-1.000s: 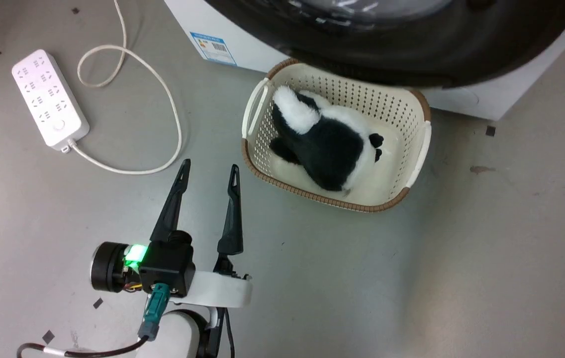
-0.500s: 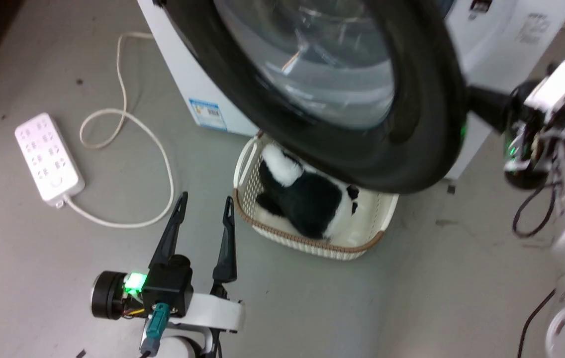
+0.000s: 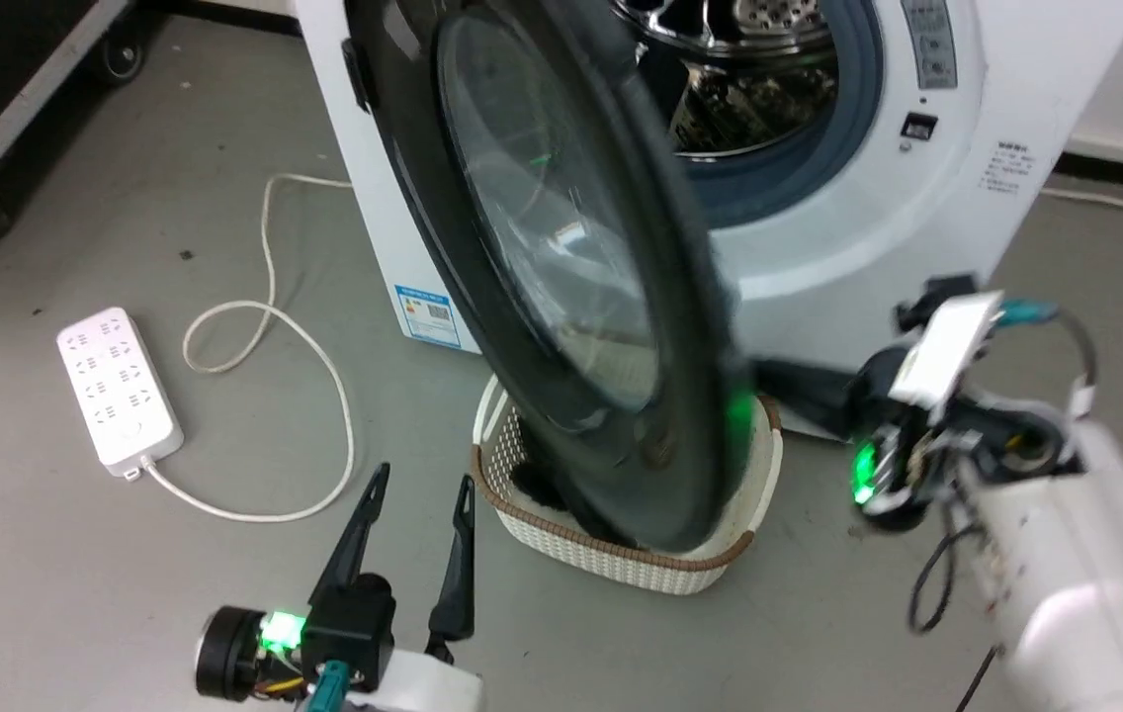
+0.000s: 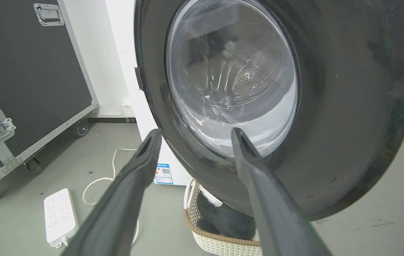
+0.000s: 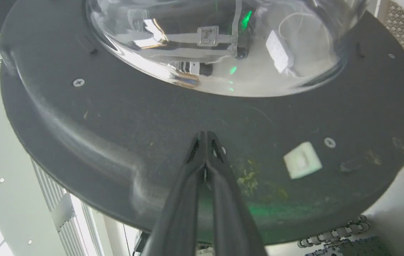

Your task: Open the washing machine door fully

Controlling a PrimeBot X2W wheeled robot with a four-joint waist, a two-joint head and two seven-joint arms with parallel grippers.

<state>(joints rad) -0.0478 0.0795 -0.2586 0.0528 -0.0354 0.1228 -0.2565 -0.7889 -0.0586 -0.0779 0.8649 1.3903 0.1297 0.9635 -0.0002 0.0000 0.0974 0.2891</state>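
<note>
Head view: the washing machine door [image 3: 561, 297] is swung partway out from the washing machine [image 3: 917, 218], over a basket [image 3: 621, 564]. It is judged heavy, rigid and slick; its black rim, not the glass, should be pushed. The right gripper [image 5: 205, 137] is pressed together against that rim; the left gripper [image 3: 423, 475] is spread, empty. A blue label [image 3: 428, 316] cannot be read.

place: lab | cues: wheeled flight case [image 4: 27, 71], power strip [image 3: 117, 386], grey floor [image 3: 77, 574]
</note>
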